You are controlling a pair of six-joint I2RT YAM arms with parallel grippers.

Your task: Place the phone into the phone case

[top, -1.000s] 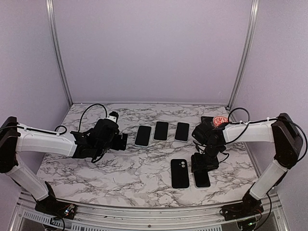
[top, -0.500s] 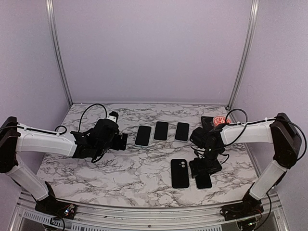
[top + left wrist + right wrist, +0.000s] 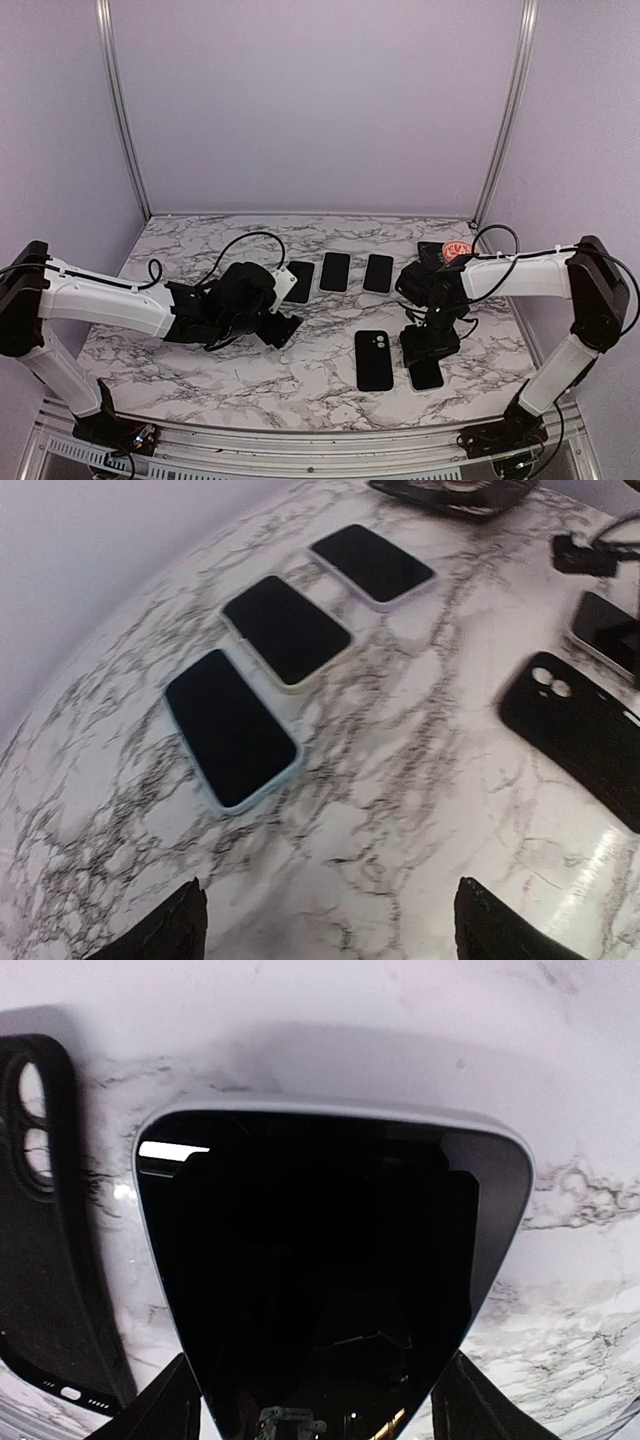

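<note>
A phone point(image 3: 320, 1260) with a black screen and a silver rim lies face up on the marble table, at front right in the top view point(image 3: 426, 374). My right gripper point(image 3: 322, 1410) is closed on the phone, and its fingers hold it by its sides around the middle; it also shows in the top view point(image 3: 428, 345). The black phone case point(image 3: 373, 358) lies flat just left of the phone, with its camera hole at the far end. It also shows in the right wrist view point(image 3: 50, 1230) and the left wrist view point(image 3: 580, 730). My left gripper point(image 3: 330, 935) is open and empty over bare marble; in the top view point(image 3: 285, 330) it is left of the case.
Three more phones lie in a row at the back: point(image 3: 232, 727), point(image 3: 287, 630), point(image 3: 373, 563). A black object with a red top point(image 3: 457, 250) stands at the back right. The metal frame rail point(image 3: 300, 440) runs along the front edge.
My left arm has swung right and forward, from left of the phone row to in front of it, nearer the case. My right gripper has stayed over the front-right phone.
</note>
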